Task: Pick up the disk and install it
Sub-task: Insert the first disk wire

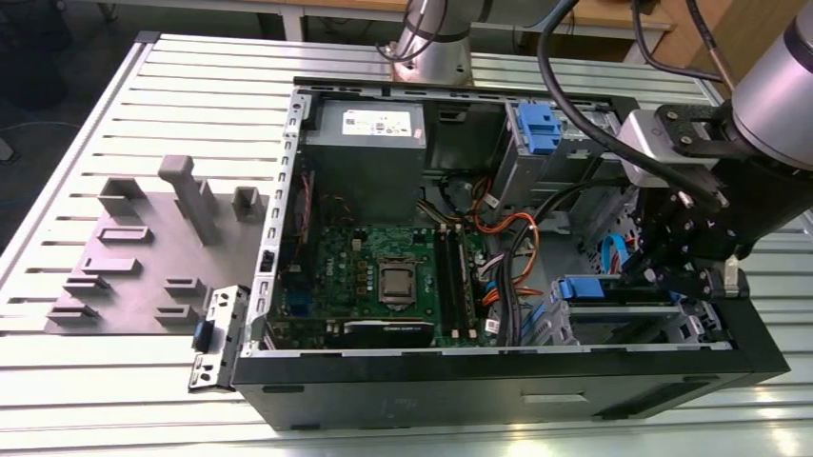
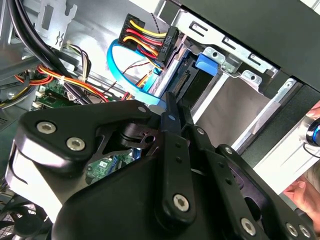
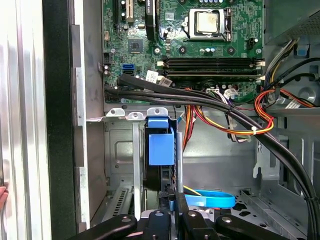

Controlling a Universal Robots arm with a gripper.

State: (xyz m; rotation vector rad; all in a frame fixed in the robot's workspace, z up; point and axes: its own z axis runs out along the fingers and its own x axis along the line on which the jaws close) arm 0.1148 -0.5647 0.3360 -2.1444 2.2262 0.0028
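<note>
In the exterior view, an open computer case (image 1: 508, 381) lying flat on a ribbed metal table (image 1: 152, 95). On the exterior view's right, the black gripper (image 1: 676, 293) dipped down into the near right corner of the case. Just beside it, on its left, the disk (image 1: 591, 288), blue frame up, sitting in the metal bay. Farther back, a big grey box (image 1: 368, 143) and a blue latch (image 1: 536, 129). In the middle, a green board (image 1: 381, 276) with orange wires (image 1: 508, 238) looping close to the bay. Out on the table, on the exterior view's left, a grey block (image 1: 140, 257) with slots. In the second wrist view, the gripper (image 2: 171, 102) with its two fingers pressed close together, tips right at the dark edge of the disk (image 2: 192, 82); hard to tell if pinching it or only touching. Crowding in beside the disk, a flat blue cable (image 2: 117, 65) and a plug of red and yellow wires (image 2: 147, 37). At the edge, outside the case, part of a person's hand (image 2: 302, 192). In the first wrist view, the disk (image 3: 161, 145) standing on its edge in a slot of the silver cage (image 3: 125, 150), the gripper (image 3: 171, 200) touching its end. Thick black cables (image 3: 200, 97) running across beyond the slot, the green board (image 3: 200, 45) past them, and the flat blue cable (image 3: 212, 200) curled just beside the fingers.
</note>
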